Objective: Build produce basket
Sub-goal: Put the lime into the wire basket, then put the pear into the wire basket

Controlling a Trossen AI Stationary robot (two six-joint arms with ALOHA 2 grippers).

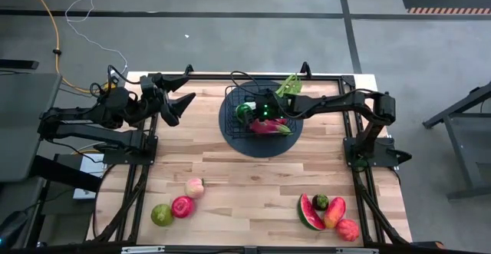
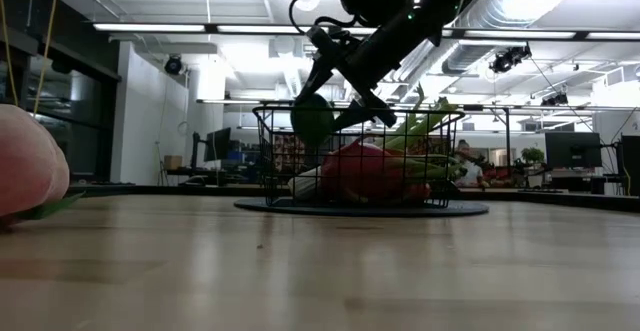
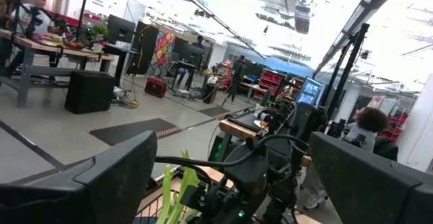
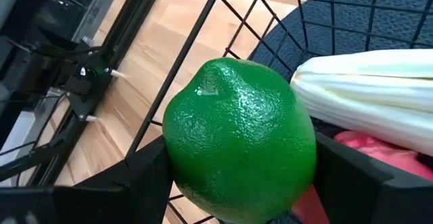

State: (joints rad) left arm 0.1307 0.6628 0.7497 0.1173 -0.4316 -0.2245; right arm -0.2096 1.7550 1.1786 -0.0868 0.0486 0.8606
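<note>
The black wire basket stands on a dark round mat at the table's far middle. In it lie a pink dragon fruit and a green-white leafy stalk. My right gripper reaches in from the table's right and is shut on a green pebbled fruit inside the basket's left side, about level with its rim. My left gripper is open and empty, raised at the table's far left. My right gripper pinches the green fruit's two opposite sides between its two fingers. The fingers slant down from the table's right. The fruit is clear of the basket's floor, beside the stalk's white end.
A peach, a red apple and a green apple lie near the front left. A watermelon slice, a mango and other fruit lie at the front right. Bare wood lies between them.
</note>
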